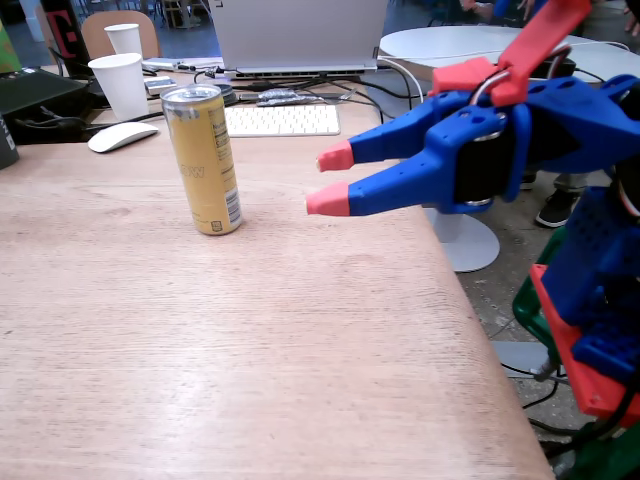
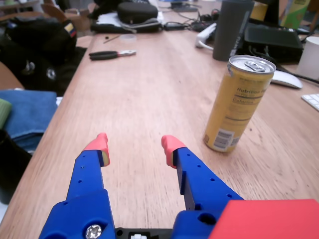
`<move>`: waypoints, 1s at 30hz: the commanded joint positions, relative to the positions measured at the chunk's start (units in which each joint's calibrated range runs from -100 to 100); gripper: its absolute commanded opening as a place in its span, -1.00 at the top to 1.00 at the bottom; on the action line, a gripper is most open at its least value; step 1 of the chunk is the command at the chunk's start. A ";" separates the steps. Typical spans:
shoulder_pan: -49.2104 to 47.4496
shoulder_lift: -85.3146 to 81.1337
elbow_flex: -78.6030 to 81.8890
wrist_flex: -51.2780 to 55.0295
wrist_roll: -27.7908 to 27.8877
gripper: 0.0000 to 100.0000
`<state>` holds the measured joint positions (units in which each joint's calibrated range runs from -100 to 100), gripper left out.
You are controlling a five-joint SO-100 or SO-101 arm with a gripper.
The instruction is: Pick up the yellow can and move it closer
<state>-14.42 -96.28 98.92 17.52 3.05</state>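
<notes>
- An office-like room; a pale wooden table (image 1: 200, 350) carries desk clutter at its far edge: a keyboard (image 1: 282, 120), a mouse (image 1: 122, 136), two white paper cups (image 1: 121, 84) and a laptop (image 1: 300, 35); in the wrist view, pliers (image 2: 111, 54) and a grey bottle (image 2: 231, 29) lie farther off.
- The can (image 1: 204, 160) stands upright on bare wood, clear of everything around it; in the wrist view it sits ahead of the gripper and to the right of it (image 2: 238, 103).
- The step in hand looks like the approach; nothing is grasped yet.
- The gripper (image 1: 332, 178) hangs above the table, well apart from the can; its fingers (image 2: 170, 147) are only partly open, empty, touching nothing (the gap looks too narrow for the can's width).
- Next move, as I judge it: open wider, swing toward the can so that it falls between the fingers, drop to mid-body height, then close; the can is tall and slim, so a glancing finger could tip it.
</notes>
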 commanded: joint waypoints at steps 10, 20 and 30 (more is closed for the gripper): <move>0.21 -0.46 0.52 -0.93 0.00 0.53; 0.21 -0.46 0.52 -0.93 0.00 0.53; 0.55 3.23 0.52 -0.93 0.34 0.54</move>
<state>-14.23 -96.20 98.92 17.52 3.25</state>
